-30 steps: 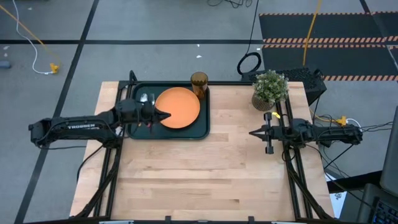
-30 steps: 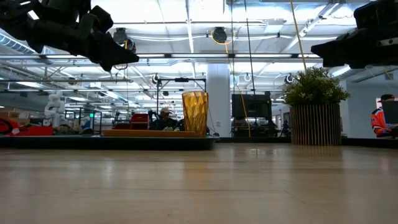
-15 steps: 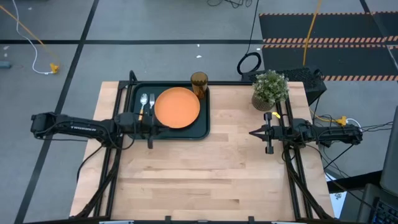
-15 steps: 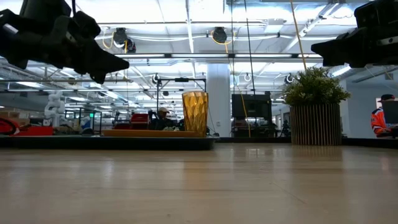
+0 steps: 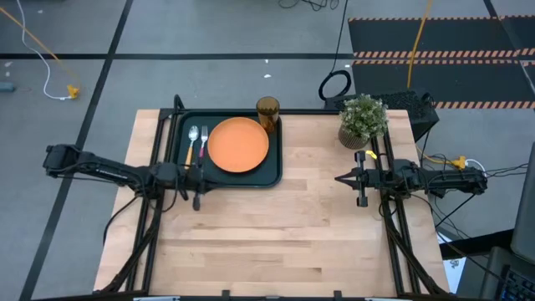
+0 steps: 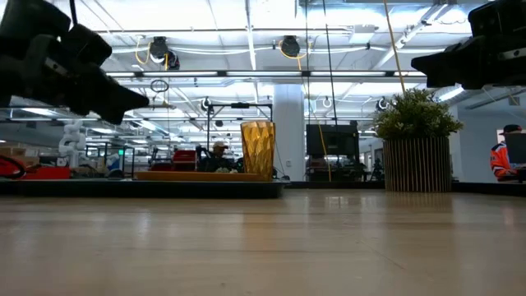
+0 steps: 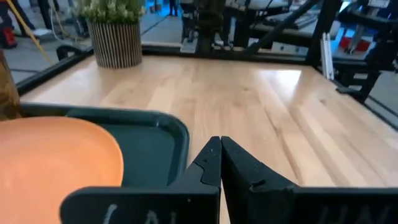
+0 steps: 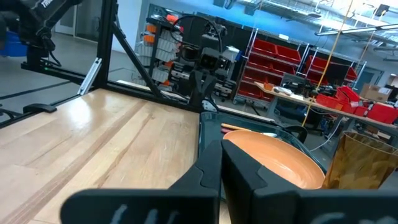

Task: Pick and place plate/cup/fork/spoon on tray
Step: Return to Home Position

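1. The bench (image 5: 284,242) carries everything. The tray (image 5: 272,171) lies toward its 11 o'clock part, and a potted plant (image 5: 363,117) stands toward 1 o'clock. The right claw (image 5: 338,178), pressed together and empty, waits at the bench's 3 o'clock side, well apart from the tray. We judge little risk there, unless that arm swings toward the plant near it.
2. The left claw (image 5: 209,176), its fingers pressed together on nothing, hangs at the tray's 7 o'clock edge. The low view shows it raised above the bench. If it dips on its way home, it could catch the rim and shift the tray with its whole load.
3. The plate (image 5: 238,144) lies in the middle of the tray, near this claw. A low sweep might push it.
4. The cup (image 5: 267,109) stands upright at the tray's 1 o'clock corner, just beside the plate. It looks tall and light to us, so a jolt of the tray could tip it.
5. The fork (image 5: 203,142) and the spoon (image 5: 193,138) lie side by side at the plate's 9 o'clock, the spoon on the outer side. They are closest to the left arm, and a low link might drag them.
6. We can read no writing. The pale marks on the claw bodies in the wrist views are too unclear.
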Robot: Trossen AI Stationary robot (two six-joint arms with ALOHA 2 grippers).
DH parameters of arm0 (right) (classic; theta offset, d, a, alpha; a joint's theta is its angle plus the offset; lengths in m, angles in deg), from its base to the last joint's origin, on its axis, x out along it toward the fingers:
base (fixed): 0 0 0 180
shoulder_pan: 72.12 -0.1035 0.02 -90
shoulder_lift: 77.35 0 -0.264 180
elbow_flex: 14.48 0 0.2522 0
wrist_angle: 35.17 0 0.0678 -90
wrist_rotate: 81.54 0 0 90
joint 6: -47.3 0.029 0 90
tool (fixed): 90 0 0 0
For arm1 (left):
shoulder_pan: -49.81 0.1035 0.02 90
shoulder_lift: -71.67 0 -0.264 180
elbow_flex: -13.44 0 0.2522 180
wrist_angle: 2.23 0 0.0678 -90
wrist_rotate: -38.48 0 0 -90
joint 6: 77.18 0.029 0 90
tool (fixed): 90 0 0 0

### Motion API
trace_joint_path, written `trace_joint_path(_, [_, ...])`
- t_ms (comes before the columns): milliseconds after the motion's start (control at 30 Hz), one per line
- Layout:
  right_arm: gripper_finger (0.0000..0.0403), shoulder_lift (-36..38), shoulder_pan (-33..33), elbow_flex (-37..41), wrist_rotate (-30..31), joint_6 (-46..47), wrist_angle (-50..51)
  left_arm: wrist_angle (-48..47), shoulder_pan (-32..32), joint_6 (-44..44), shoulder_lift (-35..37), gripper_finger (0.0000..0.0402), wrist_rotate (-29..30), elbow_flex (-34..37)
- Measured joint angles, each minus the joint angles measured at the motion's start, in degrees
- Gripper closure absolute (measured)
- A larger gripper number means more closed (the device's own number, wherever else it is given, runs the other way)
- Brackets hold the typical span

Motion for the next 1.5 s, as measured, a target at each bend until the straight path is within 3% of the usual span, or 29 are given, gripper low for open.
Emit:
trace_joint_path(267, [0.0403, 0.0, 0.0, 0.0, 0.0, 0.0, 0.0, -3.2, -1.2, 0.7, 7.5, 0.0401, -0.2, 0.0])
trace_joint_path(433, [0.0403, 0.0, 0.0, 0.0, 0.0, 0.0, 0.0, -5.3, -1.8, 0.5, 13.7, 0.0401, 2.9, 0.0])
trace_joint_path(1067, [0.0403, 0.0, 0.0, 0.0, 0.0, 0.0, 0.0, -29.2, -1.8, 1.4, 36.1, 0.0401, 4.3, -0.1])
trace_joint_path(1500, [0.0403, 0.0, 0.0, 0.0, 0.0, 0.0, 0.0, -32.9, -1.8, 4.7, 43.5, 0.0401, 3.7, -0.2])
